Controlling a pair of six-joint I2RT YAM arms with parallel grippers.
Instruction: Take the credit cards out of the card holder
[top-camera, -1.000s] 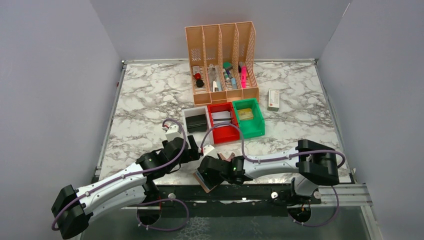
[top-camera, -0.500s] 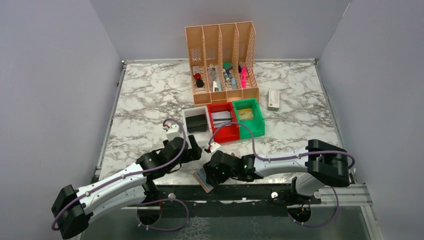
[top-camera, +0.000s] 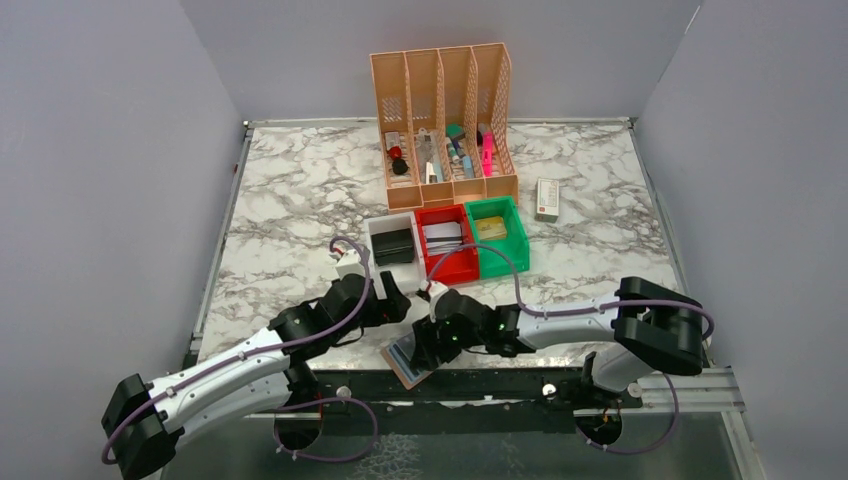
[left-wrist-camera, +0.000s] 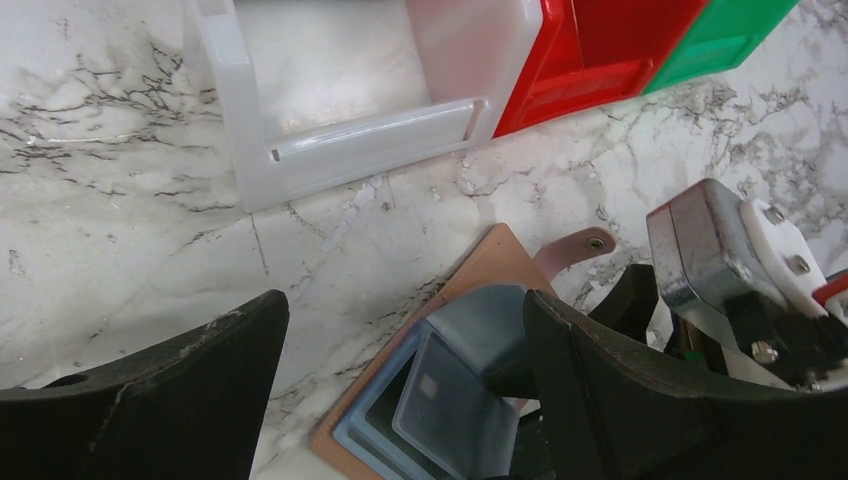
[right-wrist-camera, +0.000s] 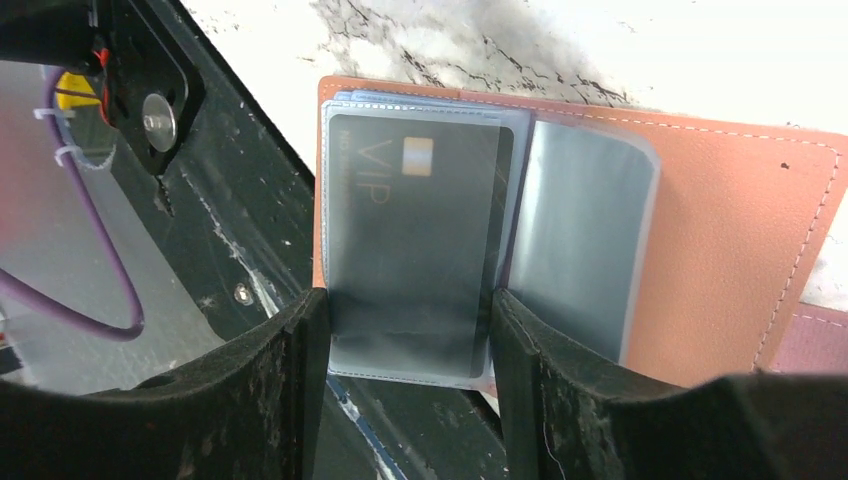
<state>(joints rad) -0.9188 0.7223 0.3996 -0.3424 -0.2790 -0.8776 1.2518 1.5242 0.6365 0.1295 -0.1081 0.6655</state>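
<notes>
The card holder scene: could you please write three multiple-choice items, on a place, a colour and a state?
1. Where does the card holder lie? A. inside the organiser B. at the near edge of the table, overhanging it C. against the far wall
2. What colour is the middle of the three bins? A. red B. blue C. yellow
3. How is the left gripper? A. shut on a card B. shut on the holder C. open, gripping nothing
Answers: B, its corner juts past the marble edge; A, the red bin sits between the white bin and the green bin; C, its jaws stand wide apart.
</notes>
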